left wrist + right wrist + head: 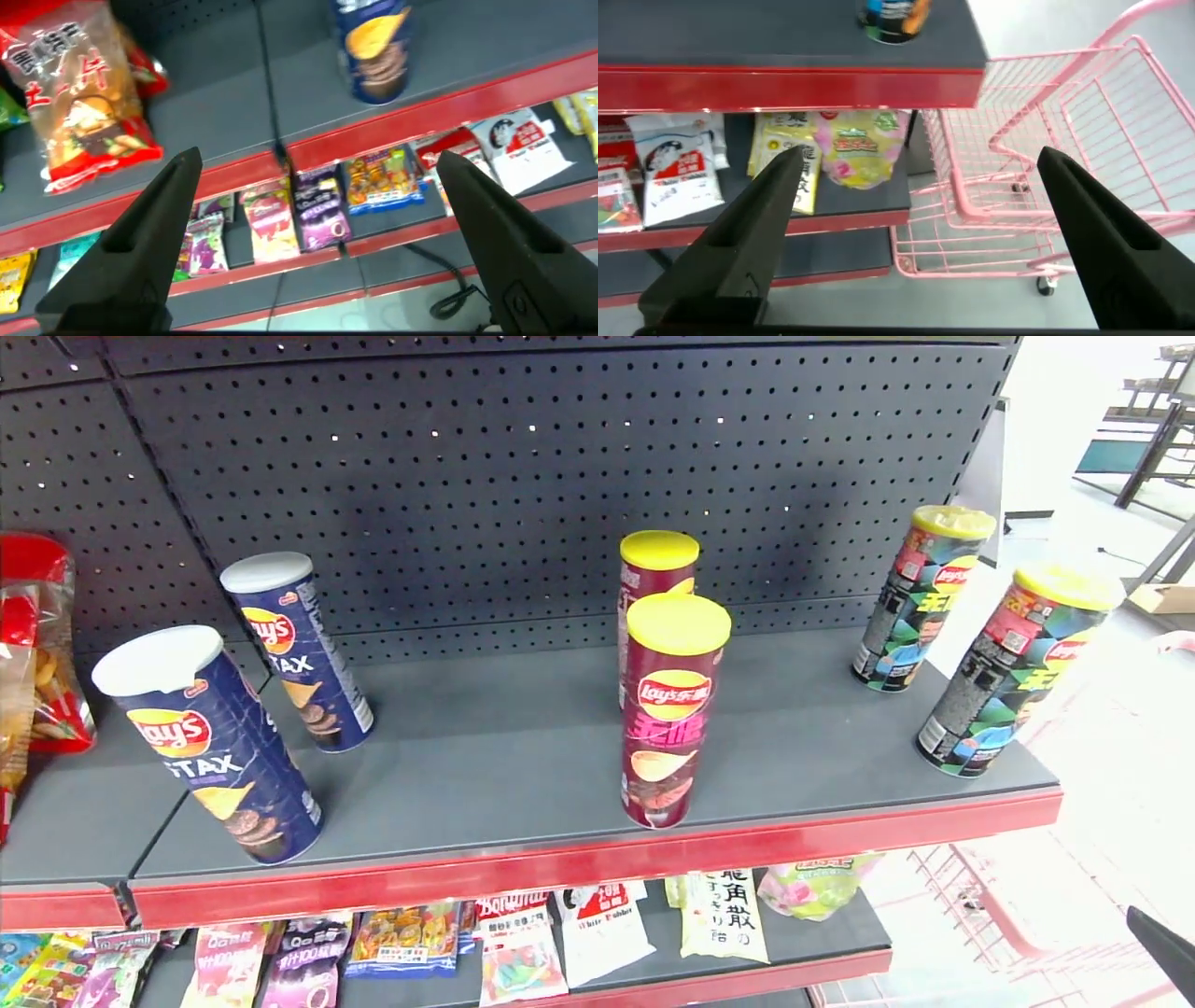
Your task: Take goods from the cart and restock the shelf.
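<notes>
Six chip cans stand on the grey shelf with the red front edge. Two blue cans are at the left, two maroon yellow-lidded cans in the middle, and two black patterned cans at the right. My left gripper hangs open and holds nothing, in front of the shelf edge below a blue can. My right gripper is open with nothing in it, low beside the pink wire cart, under the shelf's right end and a black can.
Several snack bags lie on the lower shelf. A red snack bag stands at the upper shelf's left end. The pegboard back wall closes the shelf behind. The cart sits right of the shelving.
</notes>
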Controlling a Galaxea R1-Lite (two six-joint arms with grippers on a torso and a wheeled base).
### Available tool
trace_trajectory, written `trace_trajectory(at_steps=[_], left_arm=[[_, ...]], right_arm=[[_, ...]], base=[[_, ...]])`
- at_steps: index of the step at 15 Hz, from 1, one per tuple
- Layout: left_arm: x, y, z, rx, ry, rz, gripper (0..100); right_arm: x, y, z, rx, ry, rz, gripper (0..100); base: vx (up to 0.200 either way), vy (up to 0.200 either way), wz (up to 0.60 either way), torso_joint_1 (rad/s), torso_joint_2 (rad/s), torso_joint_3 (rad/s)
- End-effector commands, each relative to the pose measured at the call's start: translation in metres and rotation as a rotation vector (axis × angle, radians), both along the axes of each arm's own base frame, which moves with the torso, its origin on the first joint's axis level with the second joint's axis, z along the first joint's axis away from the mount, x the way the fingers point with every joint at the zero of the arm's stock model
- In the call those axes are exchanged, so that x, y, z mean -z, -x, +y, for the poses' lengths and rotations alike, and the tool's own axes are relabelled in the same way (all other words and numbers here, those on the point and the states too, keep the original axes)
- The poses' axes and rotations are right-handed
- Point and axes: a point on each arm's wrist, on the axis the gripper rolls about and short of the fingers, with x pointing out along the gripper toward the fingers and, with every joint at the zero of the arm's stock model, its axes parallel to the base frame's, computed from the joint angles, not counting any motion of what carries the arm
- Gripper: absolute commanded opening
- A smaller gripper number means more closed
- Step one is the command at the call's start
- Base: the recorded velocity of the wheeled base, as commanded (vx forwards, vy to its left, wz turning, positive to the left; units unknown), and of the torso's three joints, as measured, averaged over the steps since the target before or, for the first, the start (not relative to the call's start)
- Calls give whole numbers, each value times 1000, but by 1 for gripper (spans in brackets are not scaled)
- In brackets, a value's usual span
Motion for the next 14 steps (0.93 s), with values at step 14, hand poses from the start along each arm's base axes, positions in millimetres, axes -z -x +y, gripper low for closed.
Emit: trace_trajectory(at_steps=[14], left_arm=[[1,3,0,-2,-2,-14,100]], right_arm=[[3,6,0,0,24,-20,100]], base=[[0,0,43,0,0,0]])
